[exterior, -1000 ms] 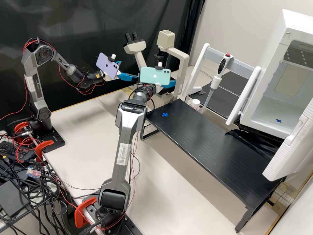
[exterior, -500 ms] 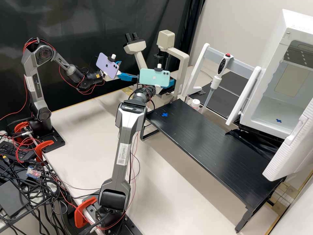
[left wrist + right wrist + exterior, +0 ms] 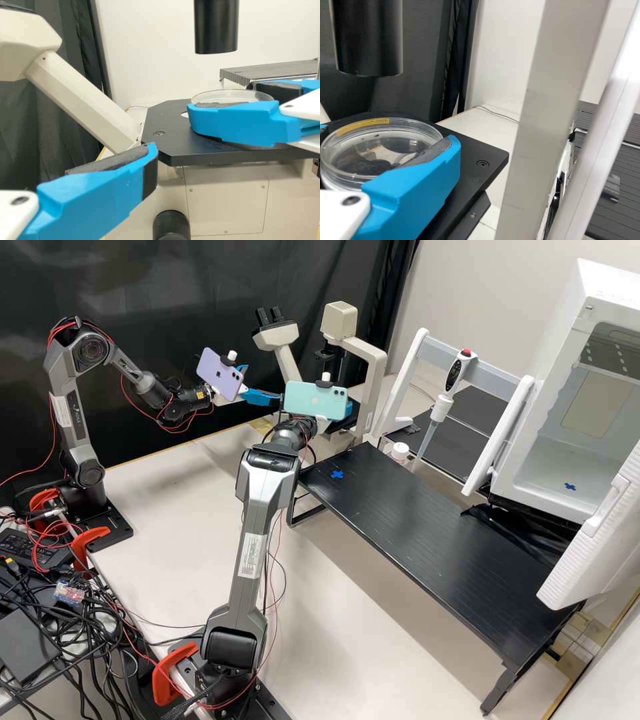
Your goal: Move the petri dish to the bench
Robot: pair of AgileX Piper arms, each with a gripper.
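Near the upper middle of the high view, the right gripper (image 3: 348,411) grasps the petri dish (image 3: 379,146) from two sides, at the black stage (image 3: 167,117) of the microscope (image 3: 285,360); whether the dish touches the stage I cannot tell. The left gripper (image 3: 265,383), a little further left in the high view, is empty, its fingers spread apart.

I can read no words. A blue cross (image 3: 337,474) lies near my worktop's (image 3: 440,540) short edge, another (image 3: 570,487) on the white cabinet's (image 3: 600,280) floor. Fruit-shaped logos sit on the green phone (image 3: 300,407) and purple phone (image 3: 230,383). Print on my nearer arm's (image 3: 267,473) label (image 3: 251,555) is illegible.
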